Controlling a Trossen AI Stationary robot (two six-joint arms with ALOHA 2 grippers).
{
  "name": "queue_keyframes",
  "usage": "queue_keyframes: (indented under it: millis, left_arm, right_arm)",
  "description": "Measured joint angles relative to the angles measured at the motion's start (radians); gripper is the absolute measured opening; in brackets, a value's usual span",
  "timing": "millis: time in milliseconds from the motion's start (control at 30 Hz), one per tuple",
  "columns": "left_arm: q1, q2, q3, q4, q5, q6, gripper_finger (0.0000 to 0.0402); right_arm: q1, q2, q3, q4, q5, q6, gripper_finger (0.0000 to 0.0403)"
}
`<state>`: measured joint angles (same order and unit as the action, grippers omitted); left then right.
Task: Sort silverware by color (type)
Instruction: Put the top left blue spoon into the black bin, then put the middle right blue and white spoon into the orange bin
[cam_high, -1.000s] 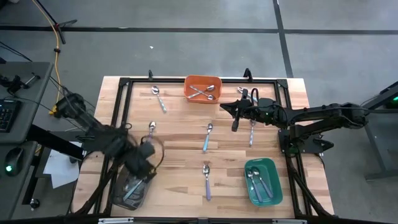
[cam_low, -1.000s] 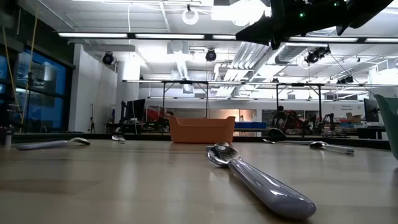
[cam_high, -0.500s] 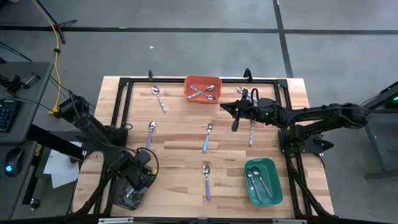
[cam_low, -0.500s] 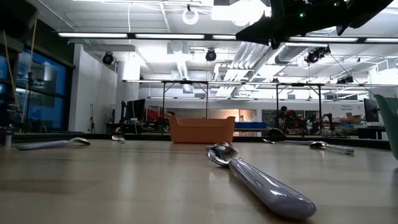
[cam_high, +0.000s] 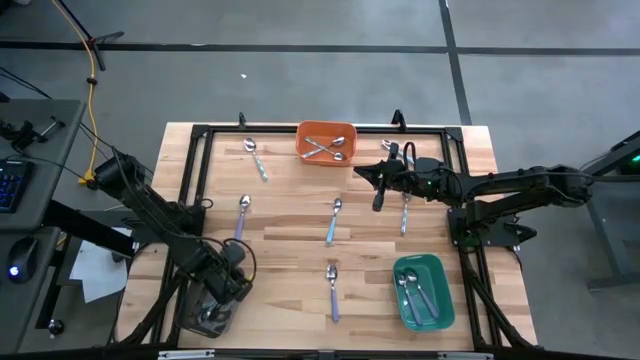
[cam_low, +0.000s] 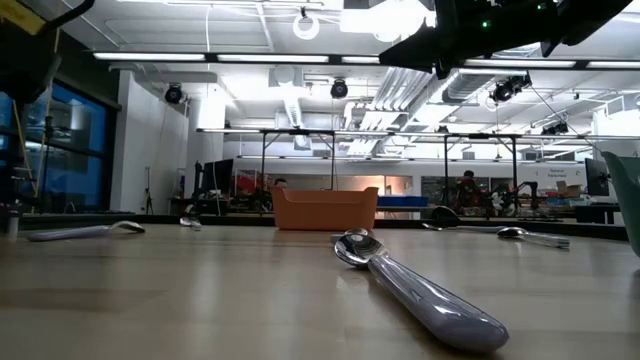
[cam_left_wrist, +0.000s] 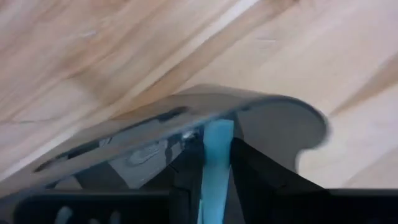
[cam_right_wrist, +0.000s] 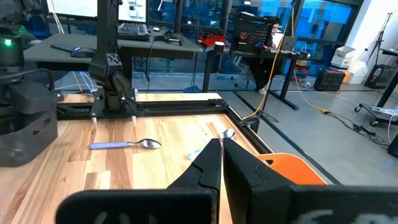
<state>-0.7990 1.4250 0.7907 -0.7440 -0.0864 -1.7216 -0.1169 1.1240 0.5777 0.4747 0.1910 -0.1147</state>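
My left gripper (cam_high: 215, 293) points down into a grey tray (cam_high: 200, 322) at the table's near left corner. It is opening around a light blue spoon handle (cam_left_wrist: 217, 155). The tray's rounded rim (cam_left_wrist: 261, 102) fills the left wrist view. My right gripper (cam_high: 378, 203) hangs shut, with nothing in it, above the far right of the table. Loose spoons lie flat on the wood: one light blue (cam_high: 334, 220), two lavender (cam_high: 243, 213) (cam_high: 332, 290), one at the far left (cam_high: 256, 158) and one beneath the right arm (cam_high: 404, 213). My left gripper is letting go of the spoon's light blue handle (cam_left_wrist: 217, 140), still between its two fingers (cam_left_wrist: 186, 180). The fingers come from above, pointing down. The handle runs out past the fingertips over the grey tray. The spoon's bowl is hidden, and whether it rests on the tray does not show.
An orange tray (cam_high: 326, 143) with silver spoons stands at the far middle. A green tray (cam_high: 422, 290) with spoons stands at the near right. A black frame (cam_high: 200, 135) borders the tabletop. In the low view a lavender spoon (cam_low: 420, 290) lies close in front.
My left gripper has come down and toward the table's near edge, carrying the light blue spoon into the grey tray, and has rolled a little at the wrist. My right arm has kept still.
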Motion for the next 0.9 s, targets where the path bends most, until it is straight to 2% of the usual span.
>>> queue_keyframes:
  millis: [200,300,433,567,667,800,900]
  left_arm:
    - [0.000,0.000,0.036,-0.016,0.007,0.063,0.0122]
    - [0.000,0.000,0.085,-0.048,0.008,0.180,0.0140]
    - [0.000,-0.002,0.175,-0.082,0.000,0.389,0.0142]
    - [0.025,-0.022,0.216,0.009,-0.091,0.646,0.0118]
    - [0.095,-0.036,0.196,0.130,-0.101,0.824,0.0089]
    - [0.229,-0.038,0.146,0.288,-0.009,1.068,0.0042]
    - [0.345,-0.037,0.080,0.487,0.088,1.232,0.0011]
  right_arm:
    - [0.000,0.000,0.000,-0.001,0.000,-0.002,0.0000]
    - [0.000,0.000,0.000,-0.010,0.000,-0.002,0.0000]
    - [0.000,0.000,0.000,-0.026,0.000,-0.018,0.0000]
    - [0.000,0.000,0.000,-0.061,0.000,-0.024,0.0000]
    - [0.000,0.000,0.013,-0.106,0.000,-0.017,0.0000]
    - [0.000,0.000,0.040,-0.179,0.000,0.011,0.0000]
    - [0.000,0.000,0.051,-0.227,0.000,0.048,0.0000]
